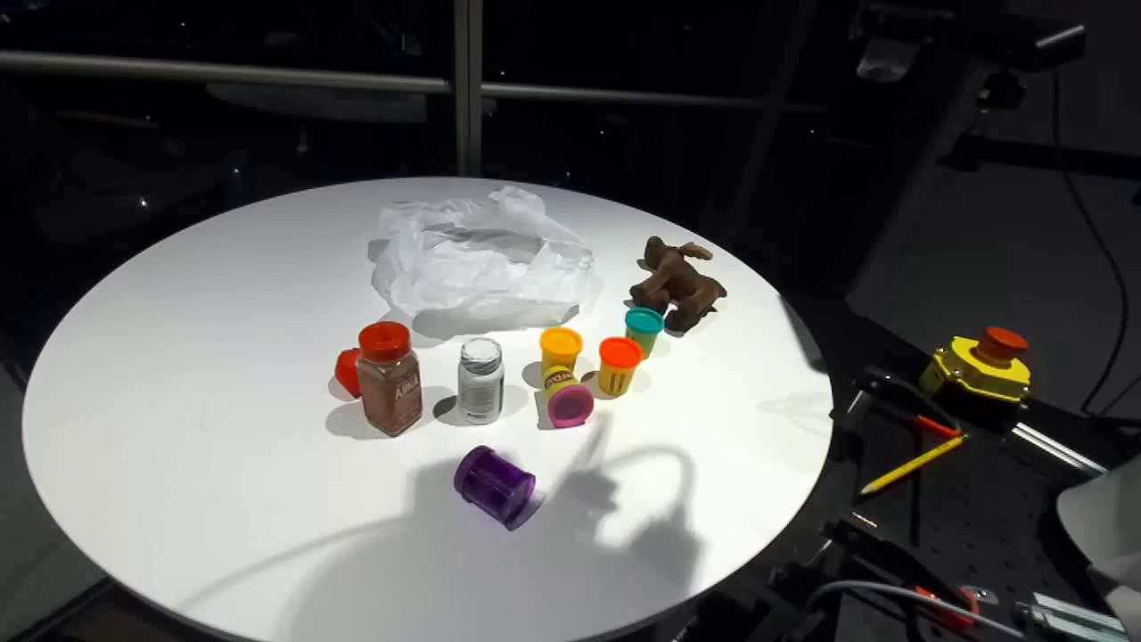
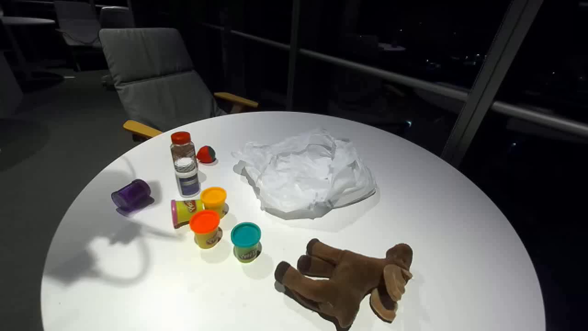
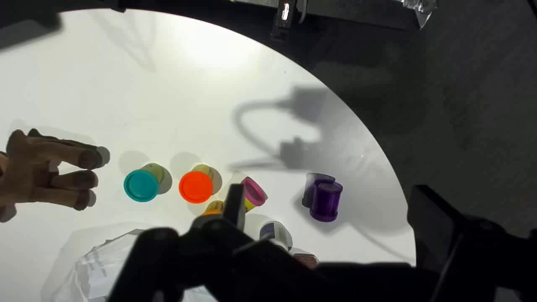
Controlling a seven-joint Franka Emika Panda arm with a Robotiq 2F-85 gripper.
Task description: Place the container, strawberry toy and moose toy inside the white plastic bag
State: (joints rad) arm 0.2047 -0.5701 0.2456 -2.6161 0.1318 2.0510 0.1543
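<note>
The purple container (image 1: 496,488) lies on its side near the table's edge; it also shows in an exterior view (image 2: 132,195) and the wrist view (image 3: 326,203). The red strawberry toy (image 2: 206,155) sits beside a red-lidded jar, which partly hides it in an exterior view (image 1: 348,373). The brown moose toy (image 2: 349,282) lies on the table (image 1: 679,283), partly shown in the wrist view (image 3: 46,172). The crumpled white plastic bag (image 1: 486,259) stands with its mouth open upward (image 2: 308,174). My gripper (image 3: 329,199) is open and empty, above the table, with the purple container between its fingers in view.
A red-lidded jar (image 1: 390,383) and a white bottle (image 1: 481,383) stand between bag and purple container. Play-Doh tubs with orange (image 1: 561,346), red-orange (image 1: 619,361) and teal (image 1: 643,328) lids stand nearby; a pink-lidded tub (image 1: 568,401) lies tipped. A chair (image 2: 151,78) stands behind the table.
</note>
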